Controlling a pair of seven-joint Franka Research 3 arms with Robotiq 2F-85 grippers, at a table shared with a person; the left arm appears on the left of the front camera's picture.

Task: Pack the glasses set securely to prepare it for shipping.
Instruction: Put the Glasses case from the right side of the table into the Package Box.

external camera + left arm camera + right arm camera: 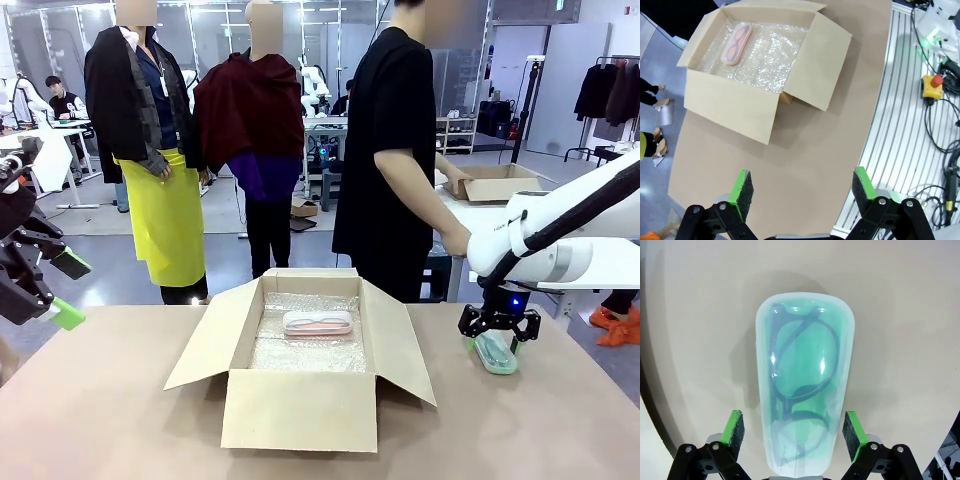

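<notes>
**A:** What is getting cut off?
**B:** The mint green translucent glasses case is running off the bottom of the right wrist view. The right gripper is straddling it near the table's right edge, pads clear of both sides.
**A:** And the container?
**B:** The brown cardboard box is holding bubble wrap with the pale pink glasses case on top. The left gripper is hanging spread wide, gripping nothing.

Bright, even overhead light, all three views sharp. Bubble wrap glints in the left wrist view, and the mint case throws a soft shadow on its left. Wide-angle bend at wrist-view edges: rails curve.
</notes>
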